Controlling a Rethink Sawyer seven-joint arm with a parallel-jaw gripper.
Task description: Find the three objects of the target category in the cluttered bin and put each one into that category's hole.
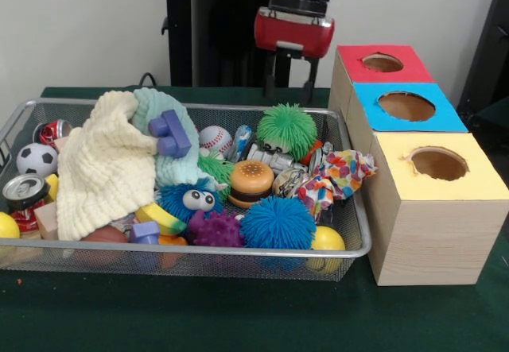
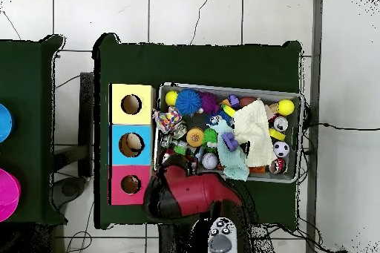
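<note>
The wire mesh bin (image 1: 199, 250) is full of toys; in the overhead view (image 2: 223, 89) it lies right of the box. My gripper (image 1: 290, 82) hangs over the bin's far rim, left of the red-surround hole (image 1: 382, 63), with its black fingers (image 1: 270, 75) apart and nothing between them. In the overhead view the red arm (image 2: 185, 191) covers it, next to the red hole (image 2: 130, 184). No orange figure shows whole. A small orange piece (image 1: 170, 241) lies under a purple block at the front, and a red-orange bit (image 1: 312, 152) beside the green fuzzy ball (image 1: 287, 128). I cannot tell what they are.
The pale wooden box (image 1: 429, 233) also has a blue-surround hole (image 1: 406, 106) and a yellow-surround hole (image 1: 438, 163). A cream cloth (image 1: 103, 165) covers the bin's left part. A toy burger (image 1: 251, 181), a blue spiky ball (image 1: 277, 223), a baseball (image 1: 215, 139) and a soccer ball (image 1: 36, 160) lie in it.
</note>
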